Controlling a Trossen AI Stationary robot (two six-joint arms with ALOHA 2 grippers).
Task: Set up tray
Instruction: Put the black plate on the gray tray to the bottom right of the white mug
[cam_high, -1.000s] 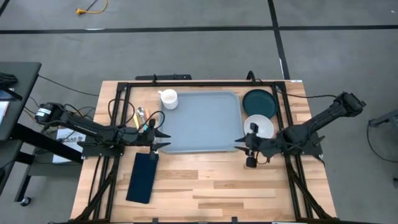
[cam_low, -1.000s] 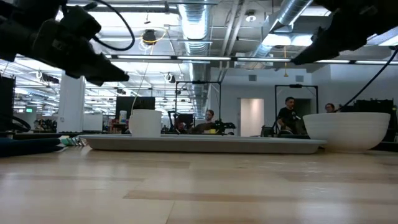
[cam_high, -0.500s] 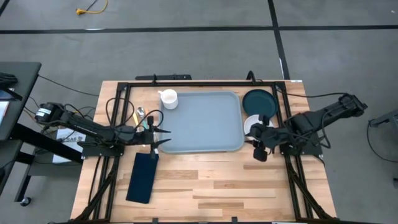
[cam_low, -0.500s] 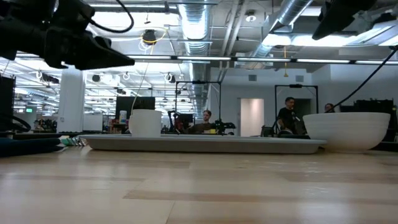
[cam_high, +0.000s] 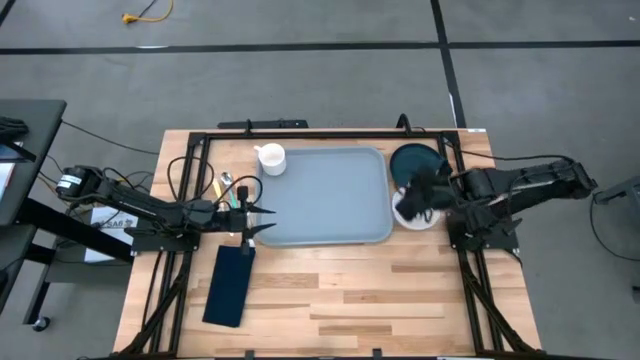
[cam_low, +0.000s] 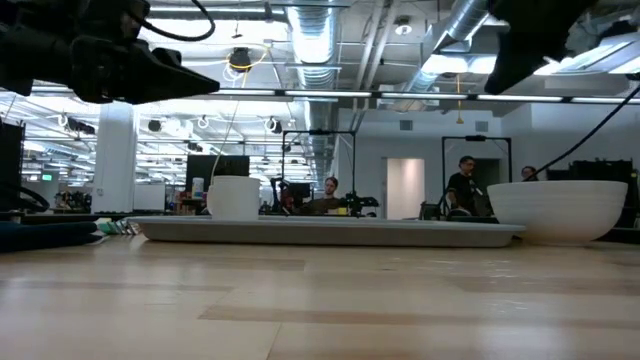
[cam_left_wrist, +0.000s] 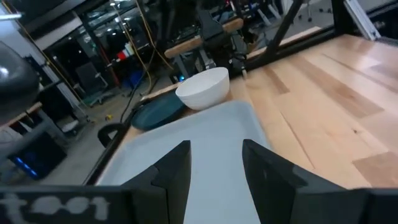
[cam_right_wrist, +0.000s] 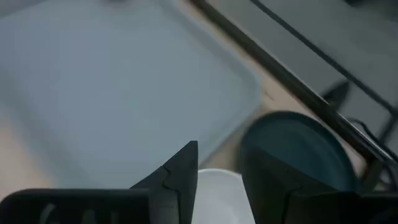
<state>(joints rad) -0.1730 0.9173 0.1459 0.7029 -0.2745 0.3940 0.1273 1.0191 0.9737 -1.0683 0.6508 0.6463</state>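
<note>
The grey-blue tray (cam_high: 330, 195) lies flat on the table's middle, also seen in the low view (cam_low: 330, 232). A white mug (cam_high: 270, 158) stands by its far left corner. To the right of the tray, a white bowl (cam_high: 426, 218) sits next to a dark teal plate (cam_high: 408, 158). My left gripper (cam_high: 262, 222) hovers open and level over the tray's left edge, and bare tray (cam_left_wrist: 211, 134) shows beyond its fingers. My right gripper (cam_high: 408, 198) hangs open above the bowl (cam_right_wrist: 214, 199), slanting down, with the plate (cam_right_wrist: 298, 149) just beyond it.
A folded navy napkin (cam_high: 230, 285) lies near the front left, and cutlery (cam_high: 228, 187) lies left of the tray. A black frame (cam_high: 300, 133) runs around the work area. Bare wood (cam_high: 380, 300) spreads in front of the tray.
My right gripper has risen from the tray's near right corner and swung toward the far edge, and now stands over the bowl, tipped downward. My left gripper has rolled about its own line and levelled while staying in place. The tray has not moved.
</note>
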